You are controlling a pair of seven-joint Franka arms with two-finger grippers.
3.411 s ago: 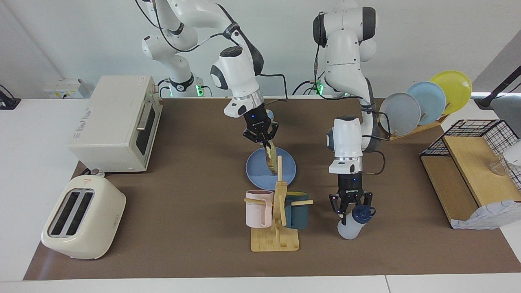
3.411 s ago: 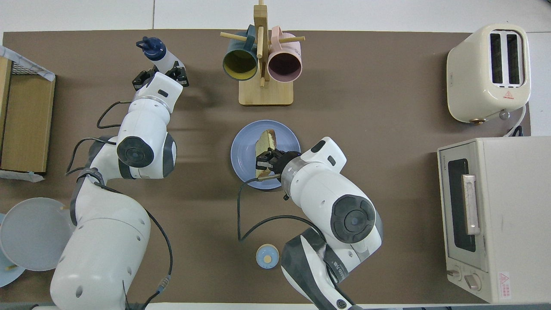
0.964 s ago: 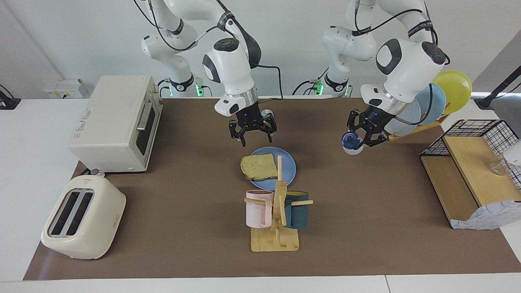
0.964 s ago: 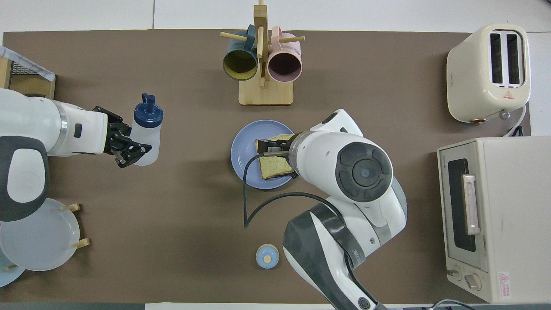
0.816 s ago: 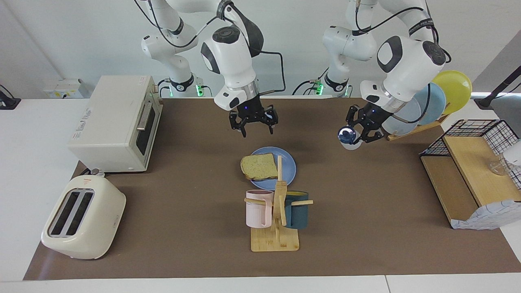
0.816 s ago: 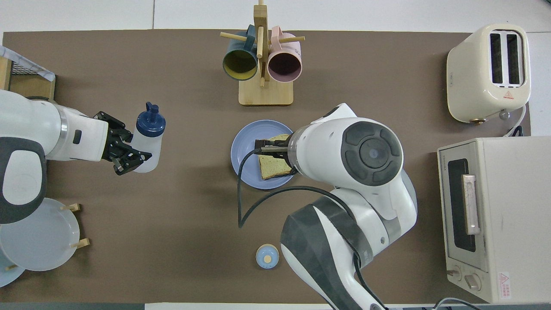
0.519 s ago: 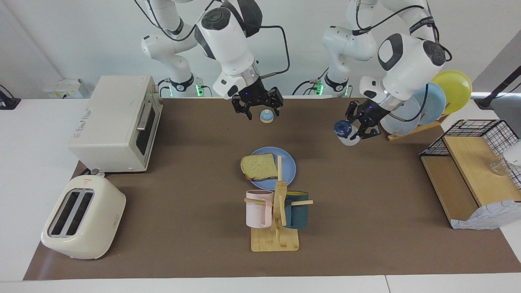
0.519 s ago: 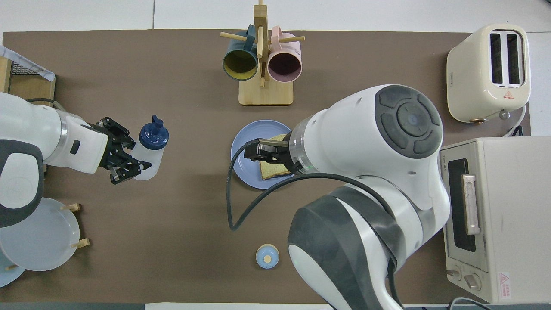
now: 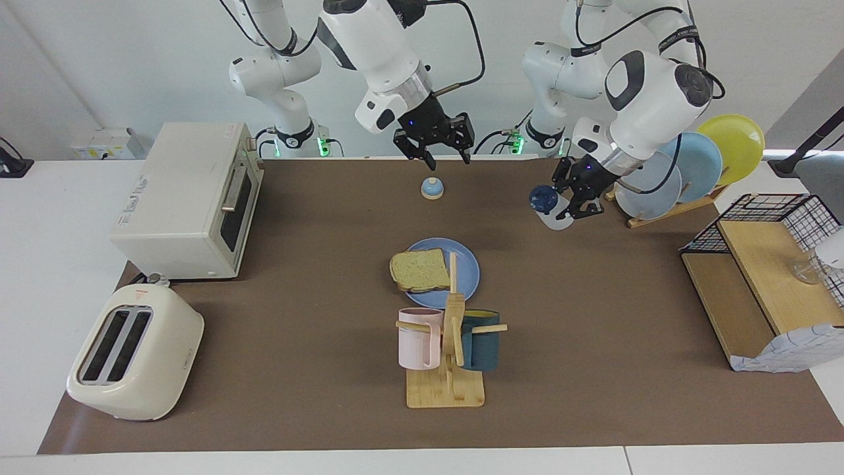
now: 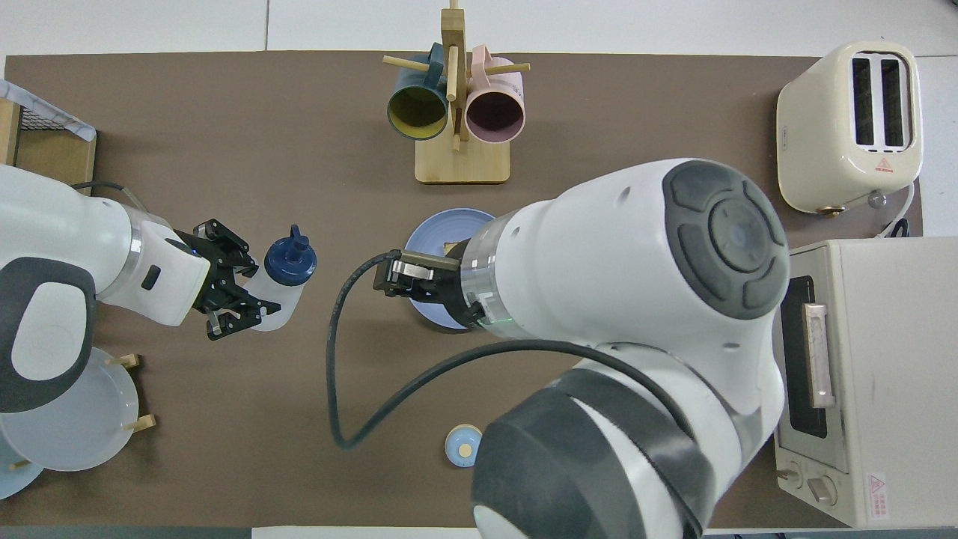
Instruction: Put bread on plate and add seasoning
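Bread [image 9: 420, 270] flat on plate [image 9: 469, 264] — left gripper [image 9: 575, 195] jaws clamped on raised seasoning [image 9: 548, 206], right gripper [image 9: 438, 146] jaws apart.

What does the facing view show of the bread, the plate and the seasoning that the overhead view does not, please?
Only the facing view shows the bread whole, lying flat on the blue plate, with the right gripper raised clear. Only the overhead view shows the right arm covering most of that plate, and the mugs' open mouths. Both show the left gripper holding the seasoning bottle tilted in the air toward the middle of the table, not yet over the plate.
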